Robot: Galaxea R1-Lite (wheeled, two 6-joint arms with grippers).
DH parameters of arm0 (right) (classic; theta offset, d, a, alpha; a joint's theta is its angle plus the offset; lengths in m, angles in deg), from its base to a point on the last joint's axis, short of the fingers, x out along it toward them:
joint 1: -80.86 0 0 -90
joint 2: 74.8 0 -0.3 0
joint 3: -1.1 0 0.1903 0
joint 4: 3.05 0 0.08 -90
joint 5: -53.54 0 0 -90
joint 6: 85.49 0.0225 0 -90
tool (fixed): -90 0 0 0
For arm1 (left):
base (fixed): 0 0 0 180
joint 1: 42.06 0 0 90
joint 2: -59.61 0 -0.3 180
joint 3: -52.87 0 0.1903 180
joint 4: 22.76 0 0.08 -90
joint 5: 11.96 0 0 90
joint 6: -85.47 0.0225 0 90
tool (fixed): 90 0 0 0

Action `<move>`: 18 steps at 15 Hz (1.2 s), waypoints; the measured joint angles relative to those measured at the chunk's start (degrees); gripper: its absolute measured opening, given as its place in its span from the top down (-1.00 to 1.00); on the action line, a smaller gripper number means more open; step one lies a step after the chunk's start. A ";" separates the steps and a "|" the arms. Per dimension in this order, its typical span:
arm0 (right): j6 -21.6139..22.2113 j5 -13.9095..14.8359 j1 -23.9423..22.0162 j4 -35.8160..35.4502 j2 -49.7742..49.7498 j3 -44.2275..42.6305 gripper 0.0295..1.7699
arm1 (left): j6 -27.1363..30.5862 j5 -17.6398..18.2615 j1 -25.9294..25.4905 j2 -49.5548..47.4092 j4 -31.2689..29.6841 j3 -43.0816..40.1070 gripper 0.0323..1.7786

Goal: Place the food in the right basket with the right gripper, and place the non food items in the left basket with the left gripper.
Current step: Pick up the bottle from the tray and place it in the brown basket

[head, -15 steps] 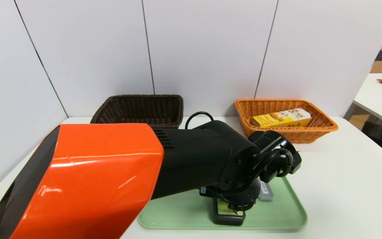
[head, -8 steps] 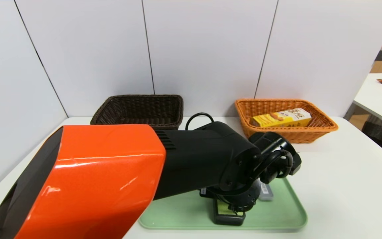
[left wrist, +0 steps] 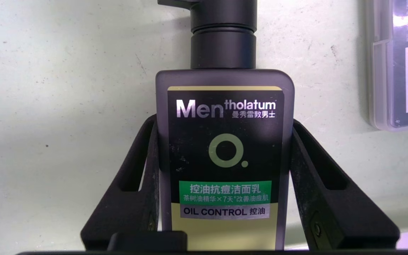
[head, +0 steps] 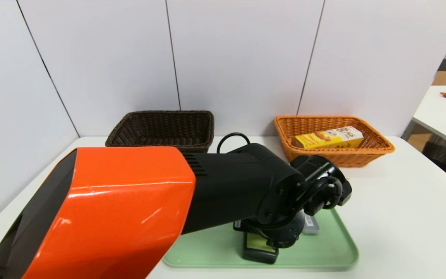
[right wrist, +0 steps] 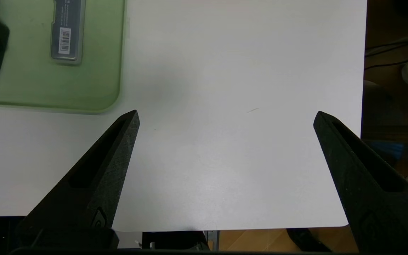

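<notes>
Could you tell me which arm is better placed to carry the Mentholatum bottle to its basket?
The left. The left gripper already has its fingers against both sides of the Mentholatum bottle on the green tray. The right gripper hangs open over bare table, off the tray.

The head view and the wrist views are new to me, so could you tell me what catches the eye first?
The left arm's orange shell fills the near left of the head view. Its left gripper is shut on the dark Mentholatum pump bottle lying on the green tray. Behind, a yellow snack box lies in the orange basket, right of the dark basket.
</notes>
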 joint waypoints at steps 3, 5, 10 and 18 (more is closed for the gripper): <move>0.07 -0.04 0.00 0.02 -0.13 0.17 -0.92 | 0.51 -0.17 -0.07 -1.21 0.66 -0.04 -0.14; 0.05 -0.06 -0.26 0.07 -0.24 0.33 -0.92 | 1.57 -0.38 -0.07 -3.22 1.24 0.00 -0.13; 0.00 -0.12 -0.74 0.09 -0.35 0.74 -0.92 | 2.95 -0.57 -0.35 -8.05 2.16 0.00 -0.12; -0.09 -0.12 -0.78 0.16 -1.57 1.32 -0.92 | 5.95 -0.74 -2.69 -12.90 1.18 0.00 -0.12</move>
